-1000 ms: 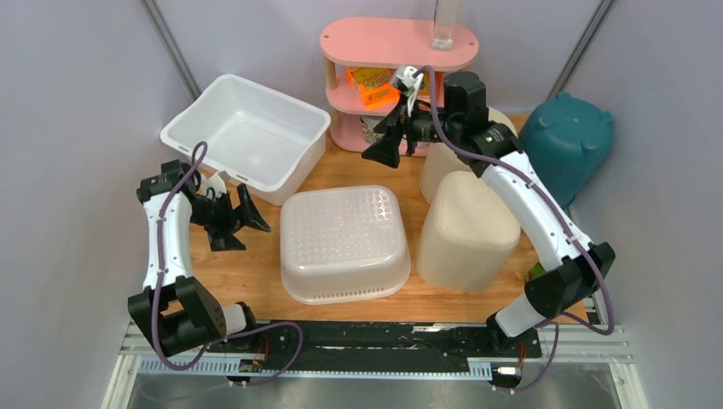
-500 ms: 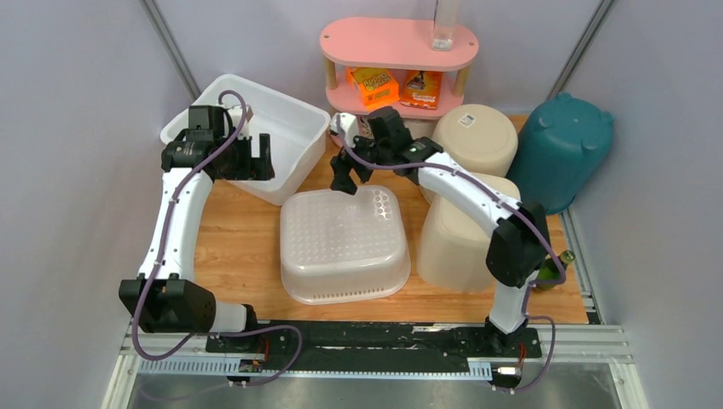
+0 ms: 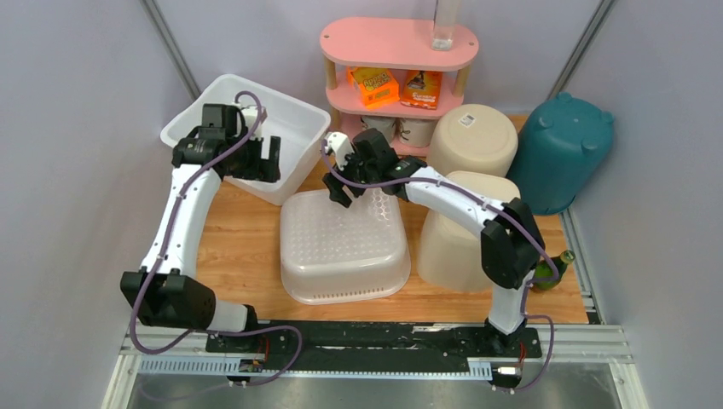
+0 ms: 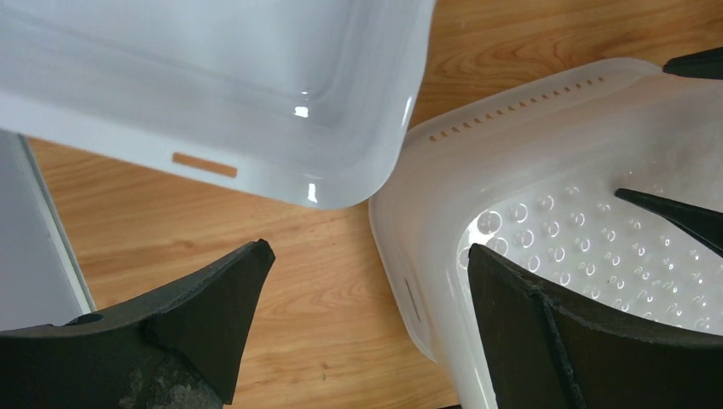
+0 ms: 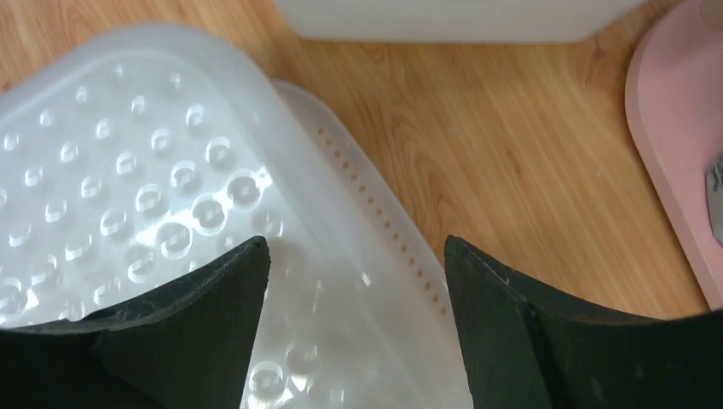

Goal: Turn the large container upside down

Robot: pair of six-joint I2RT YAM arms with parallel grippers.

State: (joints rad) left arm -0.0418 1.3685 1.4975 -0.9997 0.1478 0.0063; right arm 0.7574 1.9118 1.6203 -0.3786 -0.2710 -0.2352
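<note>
Large container (image 3: 345, 243): milky, see-through plastic, rounded at the corners, flat base covered in rows of small domes, a line of tiny slots running along the band near the rim. Lying mouth down on the wooden table (image 3: 247, 256), base upward, just in front of the white tub (image 3: 281, 119), its far left corner just beside the tub's near corner.

Right gripper (image 3: 345, 183): spread wide, holding nothing. Poised over the container's edge on the side facing the tub. In the right wrist view (image 5: 355, 256), one finger above the dimpled base (image 5: 128, 153), the other above bare wood beyond the rim, the slotted band running between them. Cannot tell whether either finger touches the plastic.

Left gripper (image 3: 260, 166): also spread wide, empty, hanging at the tub's near corner. In the left wrist view (image 4: 368, 251), one finger over the container's corner (image 4: 554, 170), the other over bare wood, the tub's rounded corner (image 4: 213, 85) just beyond the gap between them.
</note>
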